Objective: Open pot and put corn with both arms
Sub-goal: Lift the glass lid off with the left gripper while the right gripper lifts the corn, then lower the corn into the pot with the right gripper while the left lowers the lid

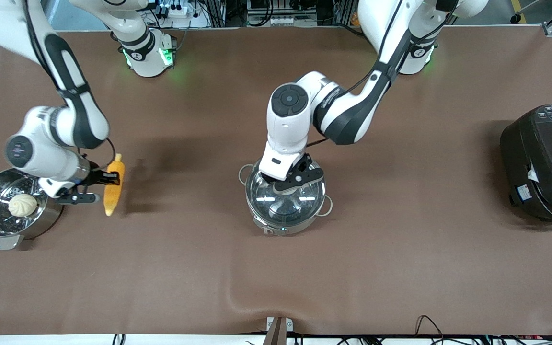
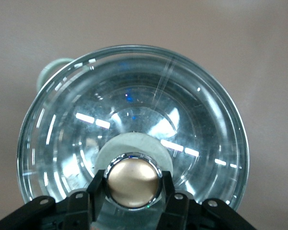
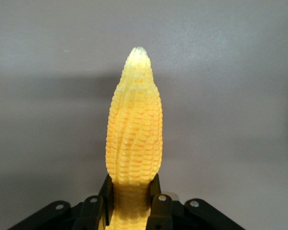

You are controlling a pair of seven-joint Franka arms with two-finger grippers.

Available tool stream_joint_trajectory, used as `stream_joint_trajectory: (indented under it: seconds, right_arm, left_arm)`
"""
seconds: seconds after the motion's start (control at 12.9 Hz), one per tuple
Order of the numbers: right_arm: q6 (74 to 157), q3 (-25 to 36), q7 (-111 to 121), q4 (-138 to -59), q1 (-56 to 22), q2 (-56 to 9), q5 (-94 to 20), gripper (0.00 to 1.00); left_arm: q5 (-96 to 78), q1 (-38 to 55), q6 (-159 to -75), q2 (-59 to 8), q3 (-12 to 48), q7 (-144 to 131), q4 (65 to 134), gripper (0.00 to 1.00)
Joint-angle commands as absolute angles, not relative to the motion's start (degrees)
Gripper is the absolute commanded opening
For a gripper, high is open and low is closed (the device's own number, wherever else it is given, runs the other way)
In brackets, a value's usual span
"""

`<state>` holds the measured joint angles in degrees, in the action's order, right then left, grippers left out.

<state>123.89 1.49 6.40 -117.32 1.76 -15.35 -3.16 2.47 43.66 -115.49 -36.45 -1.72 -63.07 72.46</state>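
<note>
The steel pot stands mid-table with its glass lid lifted just above it. My left gripper is over the lid's middle and shut on the copper-coloured knob; both fingers press the knob's sides in the left wrist view, where the gripper sits over the lid. My right gripper is shut on the yellow corn toward one end and holds it level above the table, beside the steamer pot. In the right wrist view the corn points away from the gripper, its shadow on the cloth below.
A steel steamer pot with a white bun in it stands at the right arm's end of the table. A big black rice cooker stands at the left arm's end. A brown cloth covers the table.
</note>
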Motion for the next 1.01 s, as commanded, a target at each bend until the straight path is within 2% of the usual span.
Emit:
stream_joint_trajectory:
  seconds: [0.0,0.16,0.39,0.62,0.78,0.93]
  right_arm:
    - [108.95,0.62,6.50,-107.62,0.19,-11.95,-3.78,0.05]
    - [101.55,0.70,5.11,-101.45,-3.14,-11.95,-3.78,0.05]
    - [100.10,0.61,-6.36,-94.59,-13.40,-13.53,-4.83,0.05]
    - [100.37,0.70,-25.07,-83.89,-25.72,-22.47,-4.92,0.05]
    - [105.69,0.70,-38.25,-77.72,-31.96,-27.49,-8.41,0.05]
    - [114.39,0.70,-44.89,-77.34,-36.28,-29.35,-9.84,0.05]
  left_arm:
    - [3.86,42.46,-109.97,-28.50,-2.11,-63.37,73.04,0.00]
    - [4.13,39.30,-106.63,-23.58,-2.20,-60.31,74.34,0.00]
    - [4.04,33.15,-99.61,-17.68,-2.02,-51.19,75.49,0.00]
    - [3.25,25.43,-98.17,-12.41,-1.76,-40.20,81.54,0.00]
    - [3.25,21.38,-98.44,-10.12,-1.76,-35.79,86.37,0.00]
    - [3.16,17.68,-100.27,-7.92,-1.67,-34.90,91.99,0.00]
